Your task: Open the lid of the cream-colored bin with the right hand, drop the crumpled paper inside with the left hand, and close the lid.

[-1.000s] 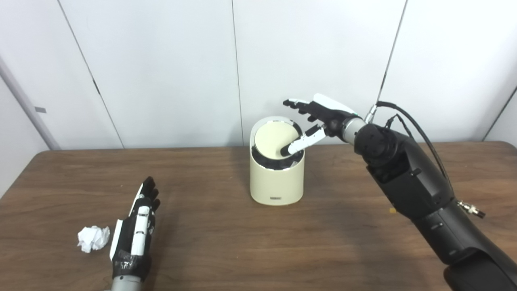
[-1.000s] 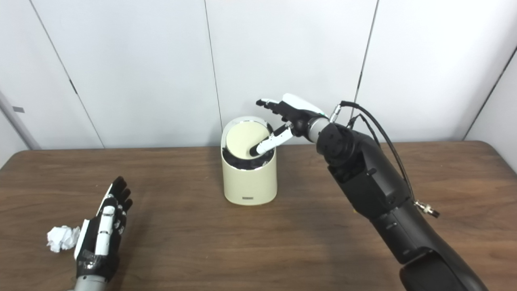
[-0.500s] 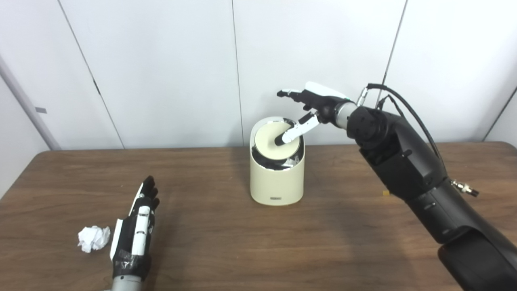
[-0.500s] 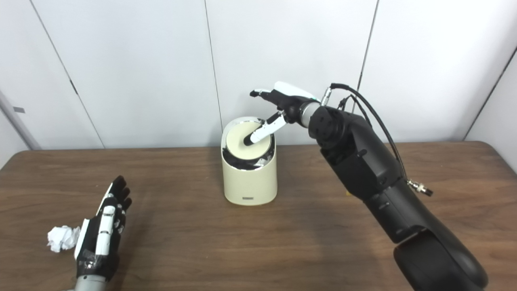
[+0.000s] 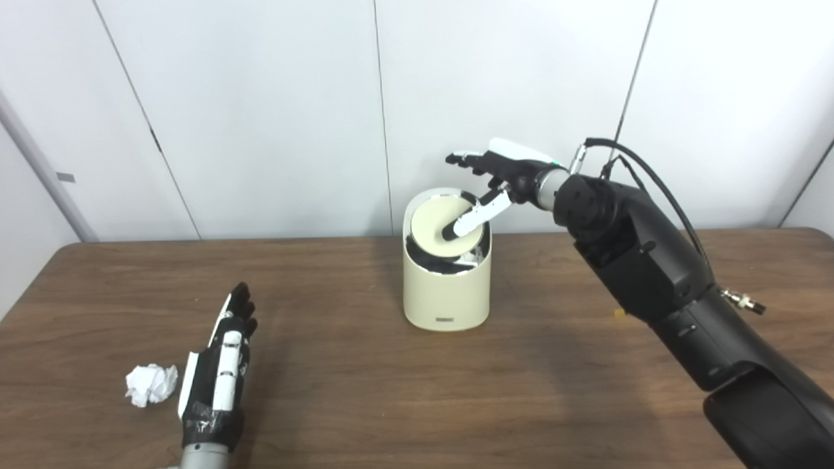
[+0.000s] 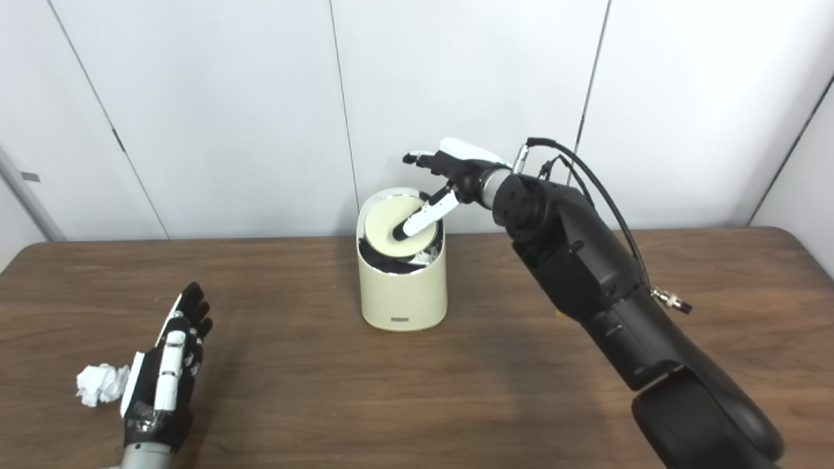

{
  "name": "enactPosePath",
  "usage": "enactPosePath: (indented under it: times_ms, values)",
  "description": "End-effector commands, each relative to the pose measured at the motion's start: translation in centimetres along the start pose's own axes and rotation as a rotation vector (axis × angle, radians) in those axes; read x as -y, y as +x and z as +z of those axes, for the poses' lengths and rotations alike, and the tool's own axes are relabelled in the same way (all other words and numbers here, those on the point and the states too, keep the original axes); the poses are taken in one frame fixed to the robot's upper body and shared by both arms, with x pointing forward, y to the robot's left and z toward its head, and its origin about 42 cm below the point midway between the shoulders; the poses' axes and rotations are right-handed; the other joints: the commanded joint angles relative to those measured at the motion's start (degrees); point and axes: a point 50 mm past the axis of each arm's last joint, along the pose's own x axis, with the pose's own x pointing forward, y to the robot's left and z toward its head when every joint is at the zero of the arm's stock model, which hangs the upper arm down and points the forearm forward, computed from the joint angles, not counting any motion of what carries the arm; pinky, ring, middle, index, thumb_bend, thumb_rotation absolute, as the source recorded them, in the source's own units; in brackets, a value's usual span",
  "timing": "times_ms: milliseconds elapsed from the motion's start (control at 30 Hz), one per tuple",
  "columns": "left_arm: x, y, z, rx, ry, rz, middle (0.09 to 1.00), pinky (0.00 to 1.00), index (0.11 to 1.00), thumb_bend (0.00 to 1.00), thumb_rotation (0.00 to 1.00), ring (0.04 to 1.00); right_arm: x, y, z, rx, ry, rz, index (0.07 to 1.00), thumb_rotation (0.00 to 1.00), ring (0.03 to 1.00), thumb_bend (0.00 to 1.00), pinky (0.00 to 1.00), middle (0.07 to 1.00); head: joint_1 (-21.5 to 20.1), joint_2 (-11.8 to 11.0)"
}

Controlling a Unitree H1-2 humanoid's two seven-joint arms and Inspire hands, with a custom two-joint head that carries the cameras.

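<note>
A cream-colored bin (image 5: 446, 286) stands upright at the table's middle back. Its round lid (image 5: 435, 227) is tilted, with a dark gap showing below its front edge. My right hand (image 5: 498, 176) hovers over the bin's back right rim, open, its thumb (image 5: 468, 220) pressed down on the lid and the other fingers stretched out above. The crumpled white paper (image 5: 150, 384) lies on the table at the front left. Just to its right rests my left hand (image 5: 218, 378), open and flat, holding nothing and not touching the paper.
The wooden table (image 5: 365, 391) runs across the whole view, its back edge against white wall panels (image 5: 260, 111). A black cable (image 5: 651, 189) loops off my right forearm. A tiny yellowish speck (image 5: 620, 314) lies right of the bin.
My right hand moved left and up over the bin, and its thumb slid from the lid's right edge toward its middle, then dipped slightly. The left hand and paper have not moved.
</note>
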Motion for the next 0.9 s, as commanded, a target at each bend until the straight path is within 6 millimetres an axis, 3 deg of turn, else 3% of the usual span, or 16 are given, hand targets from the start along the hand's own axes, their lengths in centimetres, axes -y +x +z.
enactPosePath:
  times_ms: [0, 133, 867]
  values:
    - [1.0, -2.3, -3.2, -0.111, -0.050, 0.014, 1.000, 1.00, 0.995, 0.30, 0.89, 1.000, 3.5, -0.2, 2.7, 0.063, -0.051, -0.089, 0.936, 0.41, 0.941, 0.89, 0.87, 0.960, -0.12, 0.07]
    - [1.0, -2.3, -3.2, -0.112, -0.048, 0.016, 1.000, 1.00, 0.995, 0.29, 0.89, 1.000, 3.1, -0.2, 2.7, 0.061, -0.062, -0.081, 0.938, 0.41, 0.950, 0.88, 0.92, 0.966, -0.12, 0.09]
    - [1.2, -2.2, -3.2, -0.108, -0.041, 0.022, 1.000, 1.00, 0.989, 0.30, 0.90, 1.000, 1.7, 0.5, 2.2, 0.043, -0.072, -0.062, 0.938, 0.42, 0.943, 0.90, 0.99, 0.949, -0.50, 0.37]
